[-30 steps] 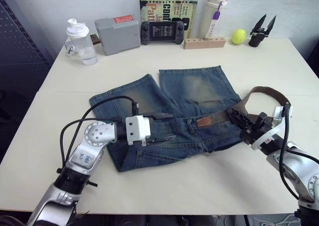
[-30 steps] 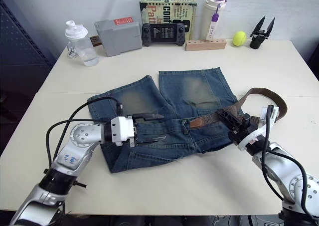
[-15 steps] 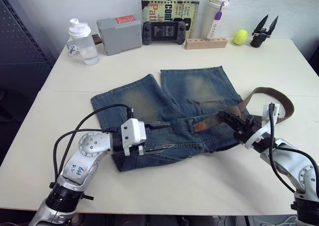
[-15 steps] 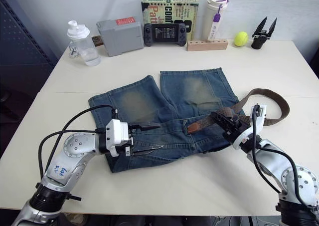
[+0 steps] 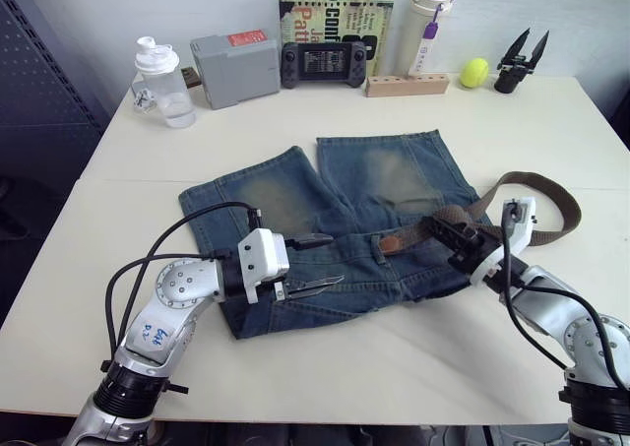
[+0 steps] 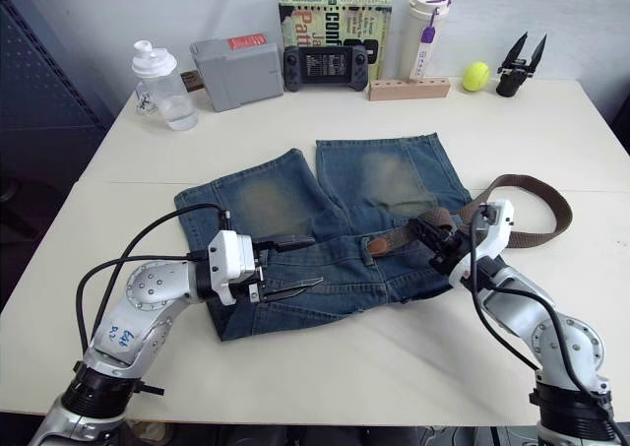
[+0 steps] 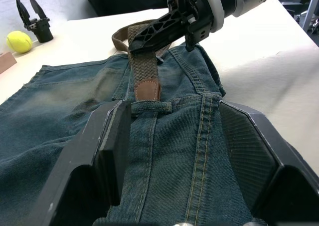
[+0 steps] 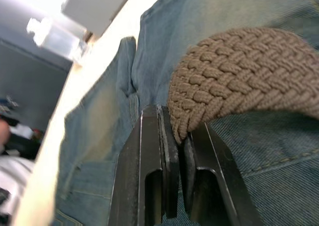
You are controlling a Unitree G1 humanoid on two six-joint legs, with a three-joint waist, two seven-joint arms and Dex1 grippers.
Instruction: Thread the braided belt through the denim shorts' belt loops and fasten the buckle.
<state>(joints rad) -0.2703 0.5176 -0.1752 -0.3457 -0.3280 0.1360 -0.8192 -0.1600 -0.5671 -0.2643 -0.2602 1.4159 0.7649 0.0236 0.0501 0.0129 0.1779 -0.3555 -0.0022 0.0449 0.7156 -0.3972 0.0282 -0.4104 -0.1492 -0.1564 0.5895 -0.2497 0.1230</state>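
Left wrist view: my right fingers (image 7: 149, 34), pinching the braided belt (image 7: 144, 66), pushed its tip up to a belt loop (image 7: 149, 107); left fingers (image 7: 189, 151) wait open.

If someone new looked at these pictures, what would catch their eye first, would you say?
Probably the faded blue denim shorts spread flat mid-table, with the dark-brown braided belt looping off their right side. Next, the right claw shut on that belt over the waistband, and the open left claw facing it.

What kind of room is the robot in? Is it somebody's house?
Probably a lab or test room, not a home: a plain white table against a bare wall, with a spare robot hand part and a grey box on it.
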